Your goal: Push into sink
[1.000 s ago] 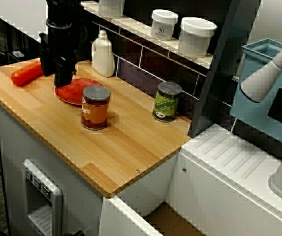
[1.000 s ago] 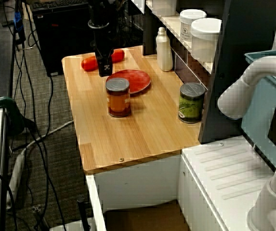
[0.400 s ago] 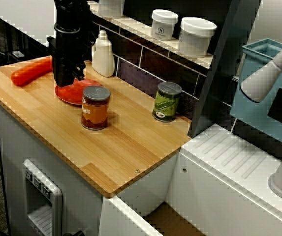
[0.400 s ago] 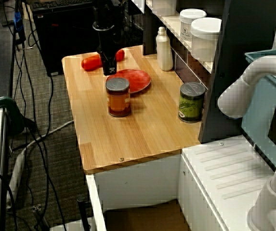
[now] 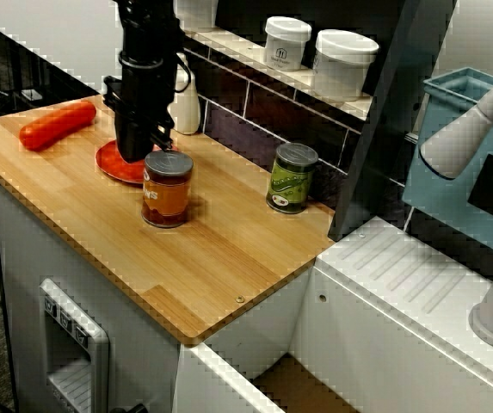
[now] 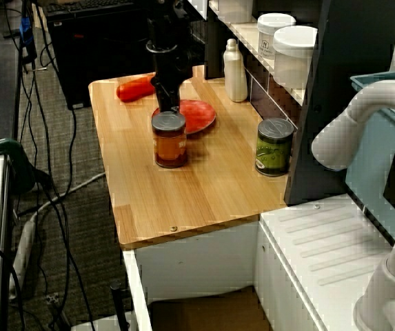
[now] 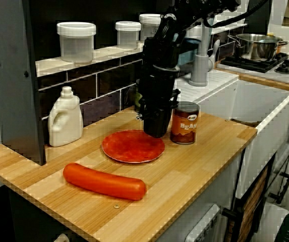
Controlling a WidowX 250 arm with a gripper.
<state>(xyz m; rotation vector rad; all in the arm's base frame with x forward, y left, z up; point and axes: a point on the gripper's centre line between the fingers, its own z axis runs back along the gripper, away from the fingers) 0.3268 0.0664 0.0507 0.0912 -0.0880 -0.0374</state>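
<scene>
The gripper (image 7: 157, 130) (jaws closed) hangs just behind the orange can (image 5: 167, 188), seemingly lining up to shove it toward the sink (image 7: 265, 108) well beyond.

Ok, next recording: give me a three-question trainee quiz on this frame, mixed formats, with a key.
1. True or false: the claw stands right beside the orange can, on the side away from the sink.
2. Which lies nearest the counter's far end from the sink? A) green can B) sausage C) red plate
3. Fill in: the white bottle stands against the ____ wall.

Key: 1 true; 2 B; 3 tiled
</scene>
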